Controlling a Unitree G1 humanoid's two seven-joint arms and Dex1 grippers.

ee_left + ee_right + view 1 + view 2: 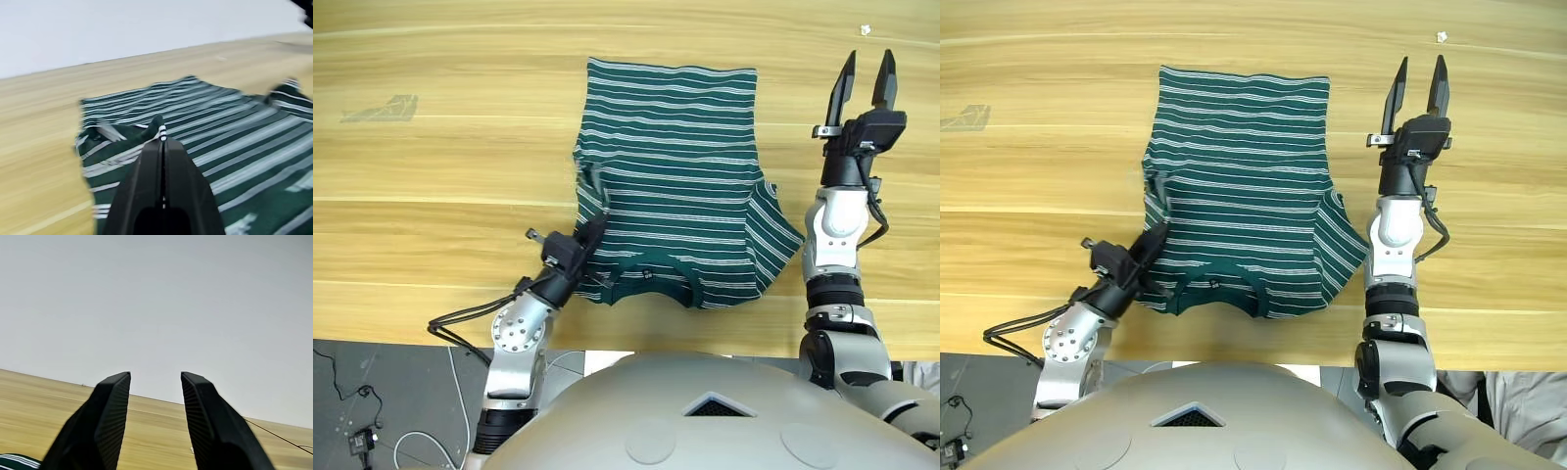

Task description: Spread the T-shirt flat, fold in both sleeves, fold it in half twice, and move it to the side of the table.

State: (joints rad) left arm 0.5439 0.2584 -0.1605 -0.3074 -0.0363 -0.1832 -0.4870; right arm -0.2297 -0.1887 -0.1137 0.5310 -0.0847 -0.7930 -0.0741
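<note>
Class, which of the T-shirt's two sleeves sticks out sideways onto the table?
The right sleeve: it fans out beyond the body of the T-shirt, while the left sleeve lies folded in over it, by the left hand.

We saw the table brightly and evenly lit from above, its wood carrying a soft, pale sheen in long bands. Shadows were faint and short, with a thin dark rim under the near edge of the T-shirt. The wall was a flat, even grey, and the right gripper stood dark against it.
</note>
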